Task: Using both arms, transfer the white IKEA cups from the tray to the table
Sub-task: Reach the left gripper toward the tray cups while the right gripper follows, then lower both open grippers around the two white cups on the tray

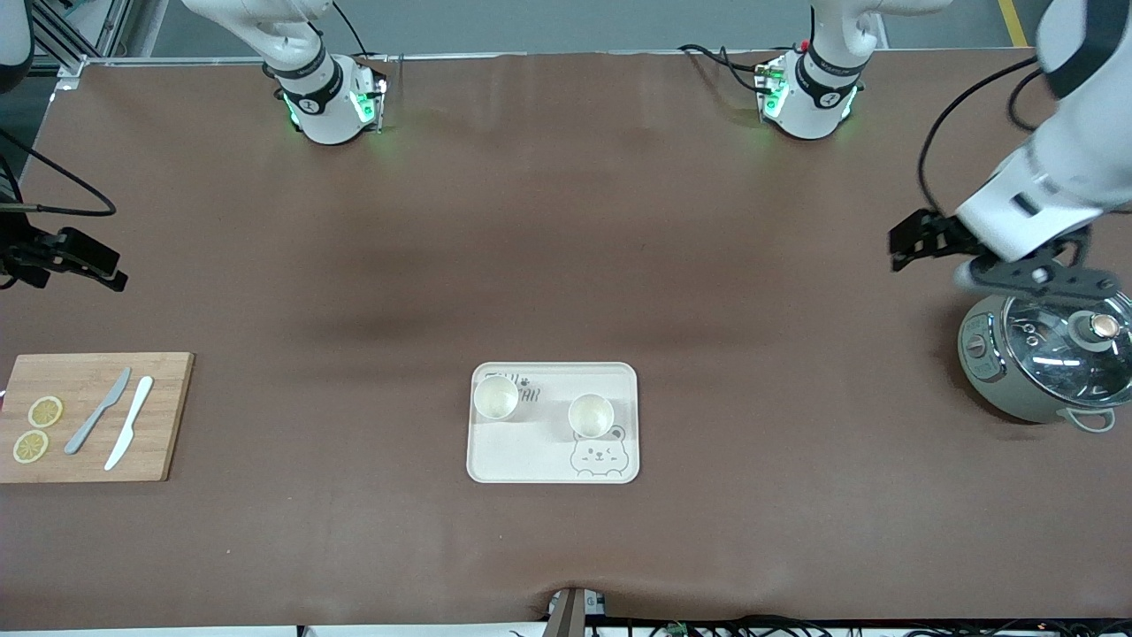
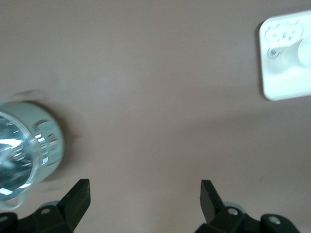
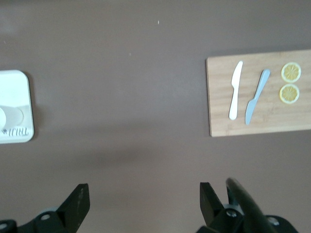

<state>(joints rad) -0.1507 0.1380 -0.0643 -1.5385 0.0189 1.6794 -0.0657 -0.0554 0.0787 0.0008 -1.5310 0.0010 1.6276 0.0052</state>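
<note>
i see wide bare brown table [image 1: 566,248] between the two arm bases and the tray [image 1: 553,460], and more open surface on either side of the tray toward each end. the tray sits near the table edge closest to the front camera, about midway between the ends. both white cups stand upright on it, well apart from each other: one cup [image 1: 495,397] in the tray corner toward the right arm's end, the other cup [image 1: 590,415] nearer the tray's middle, just above the printed bear. they are plain, cream-white, handleless, mouths up.

my left gripper [image 2: 145,194] hangs over the table at the left arm's end, just beside the grey-green pot [image 1: 1044,367] with its glass lid; fingers spread wide, nothing between them. my right gripper [image 3: 144,196] hangs over bare table at the right arm's end, fingers wide too, empty. near it lies a wooden cutting board [image 1: 88,416] carrying a grey knife [image 1: 97,411], a white knife [image 1: 129,422] and two lemon slices [image 1: 37,429].
</note>
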